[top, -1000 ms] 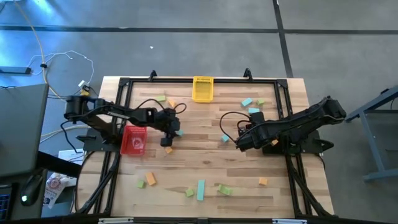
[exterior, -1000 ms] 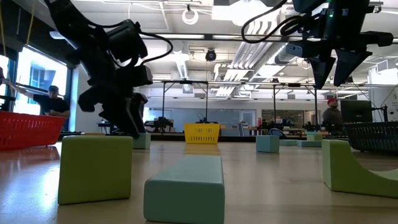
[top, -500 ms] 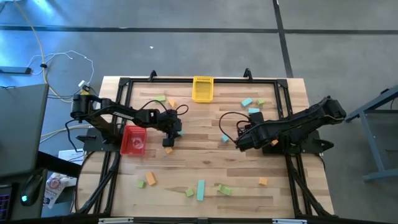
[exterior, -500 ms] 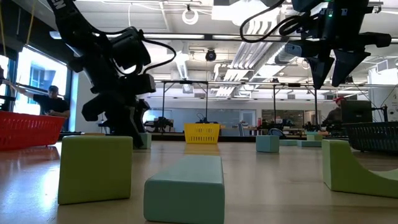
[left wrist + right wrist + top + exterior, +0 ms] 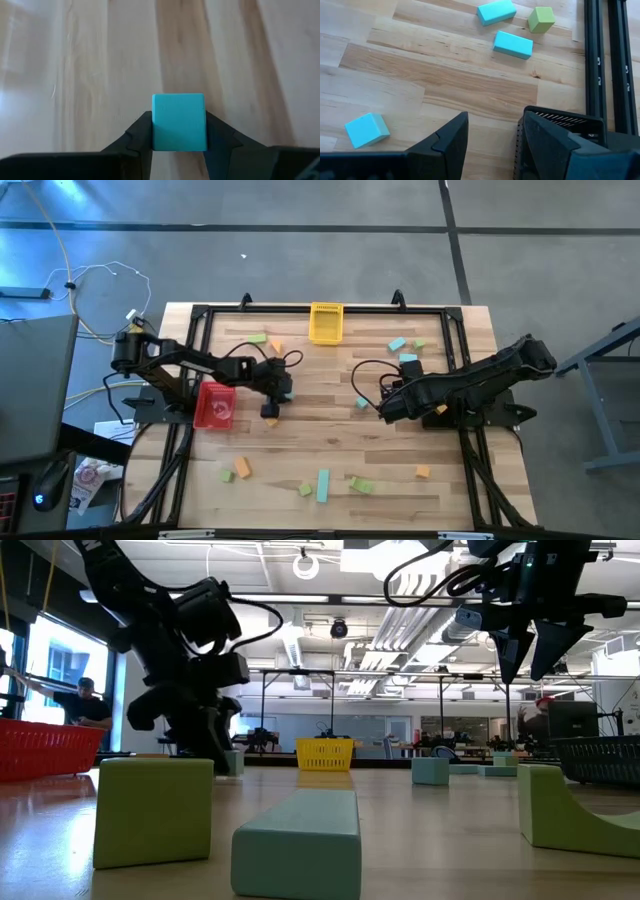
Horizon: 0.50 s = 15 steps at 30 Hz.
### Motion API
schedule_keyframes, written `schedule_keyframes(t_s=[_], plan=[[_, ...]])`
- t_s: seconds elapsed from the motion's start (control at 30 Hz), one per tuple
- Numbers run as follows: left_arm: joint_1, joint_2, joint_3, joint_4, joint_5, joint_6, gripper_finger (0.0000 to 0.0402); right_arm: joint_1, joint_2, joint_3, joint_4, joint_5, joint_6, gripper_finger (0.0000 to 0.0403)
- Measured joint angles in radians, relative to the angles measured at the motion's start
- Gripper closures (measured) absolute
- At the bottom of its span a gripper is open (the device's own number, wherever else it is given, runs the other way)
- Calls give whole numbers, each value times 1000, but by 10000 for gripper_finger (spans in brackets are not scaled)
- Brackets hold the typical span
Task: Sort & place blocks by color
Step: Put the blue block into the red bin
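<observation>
A teal cube (image 5: 179,122) is seen squarely between the fingers of the left pincer (image 5: 178,134), which appear closed against its two sides, just beside the red bin (image 5: 215,404) on the worktop (image 5: 330,445). The right pincer (image 5: 490,140) is held open, well apart from that bin.

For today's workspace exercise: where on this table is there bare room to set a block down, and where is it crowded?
Bare wood lies mid-table, between the left gripper and the right gripper. It is crowded behind the right gripper near the teal blocks and green block.
</observation>
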Motion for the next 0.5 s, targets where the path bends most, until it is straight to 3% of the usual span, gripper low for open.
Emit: schedule_keyframes(t_s=[0.5], plan=[[-80,-277,0,-144,-172,5,299,-2,0,0,0,1,-31,222]])
